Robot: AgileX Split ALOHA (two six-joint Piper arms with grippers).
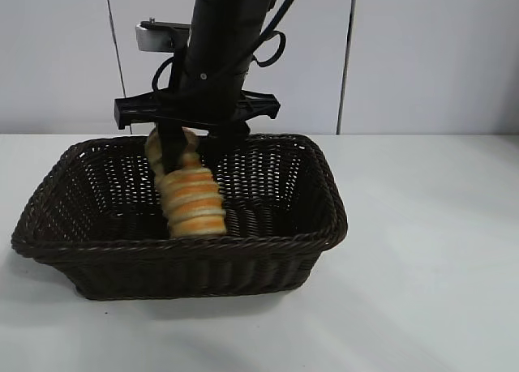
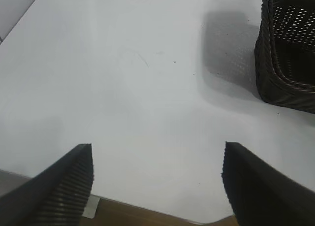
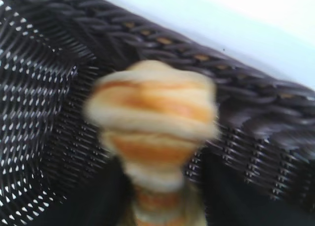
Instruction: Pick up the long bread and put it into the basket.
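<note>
Closest to us in the exterior view is the front braided rim of the basket (image 1: 174, 246), and just behind it we see the long bread (image 1: 192, 198) hanging inside the basket, tilted steeply with its lower end down near the front wall and its upper end up toward the back. We cannot tell whether that lower end touches the woven floor.

We see the right gripper (image 1: 180, 149) closed on the upper part of the loaf: its dark fingers come down from above and clamp the bread on either side, so the loaf extends downward and forward from the gripper. From the right wrist view the long bread (image 3: 152, 122) juts straight out from between the fingers, its striped free end pointing at the inner wall and rim of the basket (image 3: 206, 63); the gripper (image 3: 160, 206) shows only as dark shapes flanking the held end.

Around the loaf, the basket sits on the white surface (image 1: 430, 250), left of centre in the exterior view. The right arm descends from the top of that view over the middle of the basket.

Farther out, we find the left gripper (image 2: 157, 186) only in its own wrist view, where its fingers (image 2: 64, 186) stand wide apart with nothing between them, above bare surface (image 2: 123, 88). One corner of the basket (image 2: 288, 63) shows in that view, well apart from the gripper.
</note>
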